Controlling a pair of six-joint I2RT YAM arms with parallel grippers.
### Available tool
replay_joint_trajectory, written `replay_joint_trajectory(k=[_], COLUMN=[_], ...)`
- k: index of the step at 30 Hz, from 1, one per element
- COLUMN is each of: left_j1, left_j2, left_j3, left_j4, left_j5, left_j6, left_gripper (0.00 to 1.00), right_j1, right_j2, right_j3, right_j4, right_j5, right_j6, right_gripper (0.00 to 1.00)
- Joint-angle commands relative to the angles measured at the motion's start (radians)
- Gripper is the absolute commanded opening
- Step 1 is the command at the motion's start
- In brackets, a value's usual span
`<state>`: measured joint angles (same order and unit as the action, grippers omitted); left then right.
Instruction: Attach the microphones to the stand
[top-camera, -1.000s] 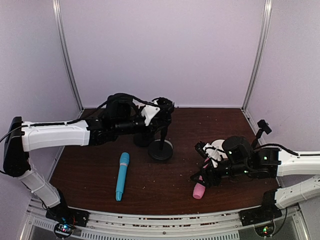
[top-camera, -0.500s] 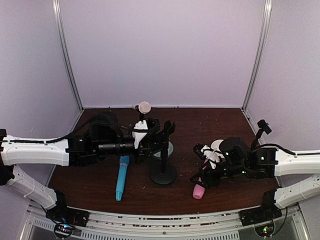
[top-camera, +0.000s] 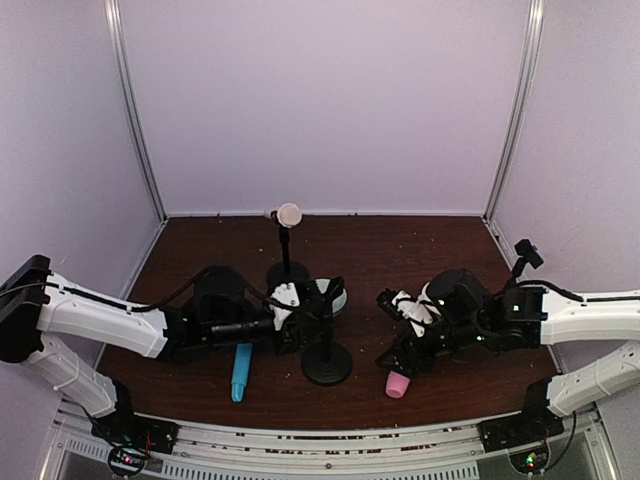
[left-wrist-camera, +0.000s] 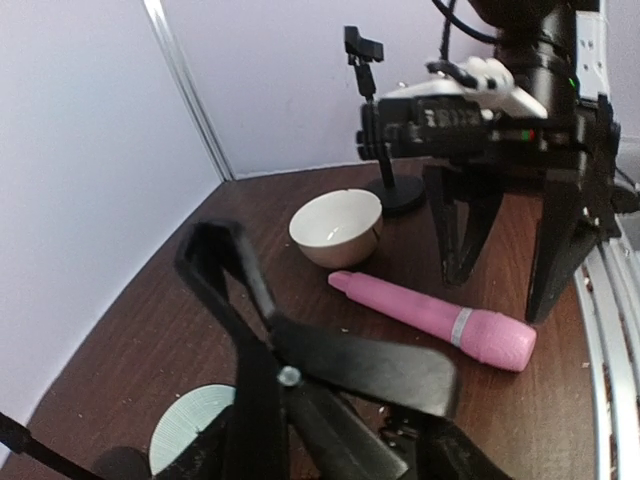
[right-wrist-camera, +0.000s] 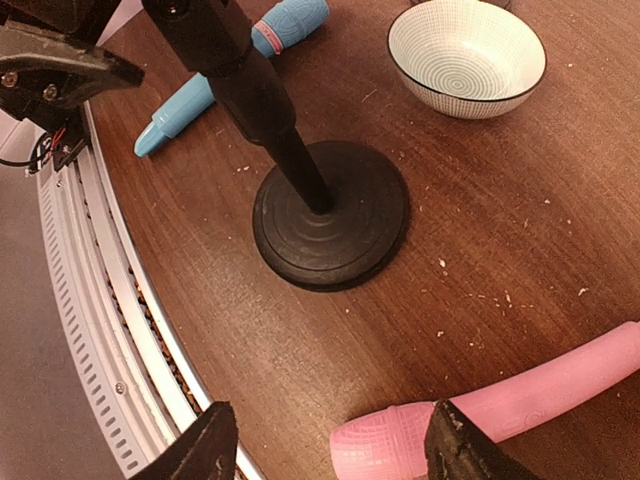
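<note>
Right gripper (right-wrist-camera: 330, 448) is wide open and empty, its fingers straddling the head end of the pink microphone (right-wrist-camera: 520, 395), which lies flat on the table just beside the stand (right-wrist-camera: 330, 215). Left gripper (top-camera: 312, 318) looks clamped on the stand pole, though the fingers are mostly hidden. Blue microphone (right-wrist-camera: 175, 115) lies to the left of the stand; cream microphone (top-camera: 289, 213) sits up on a second stand at the back. Likely step is the pink pickup: drop straight down, close across the body near the head so the slim end is free for the clip, and avoid nudging the bowl (right-wrist-camera: 440, 90).
</note>
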<state>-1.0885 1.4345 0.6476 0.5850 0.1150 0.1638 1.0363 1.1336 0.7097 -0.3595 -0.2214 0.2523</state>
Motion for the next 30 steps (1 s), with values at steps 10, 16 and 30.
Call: replay_joint_trajectory(k=[10, 16, 30], left_j1=[-0.113, -0.143, -0.165], left_j2=[-0.117, 0.101, 0.596], left_j3=[-0.238, -0.242, -0.111], left_j4=[0.152, 0.446, 0.923], left_j5=[-0.2, -0.26, -0.453], left_j6=[-0.162, -0.265, -0.285], left_gripper=[0.71, 0.64, 0.54], right_j1=[-0.004, -0.004, -0.035], right_j2=[0.077, -0.056, -0.463], right_j3=[0.023, -0.036, -0.352], right_j4=[0.123, 0.278, 0.506], right_j5=[-0.021, -0.088, 0.17], right_j6=[-0.072, -0.057, -0.103], right_gripper=[0.67, 0.66, 0.71])
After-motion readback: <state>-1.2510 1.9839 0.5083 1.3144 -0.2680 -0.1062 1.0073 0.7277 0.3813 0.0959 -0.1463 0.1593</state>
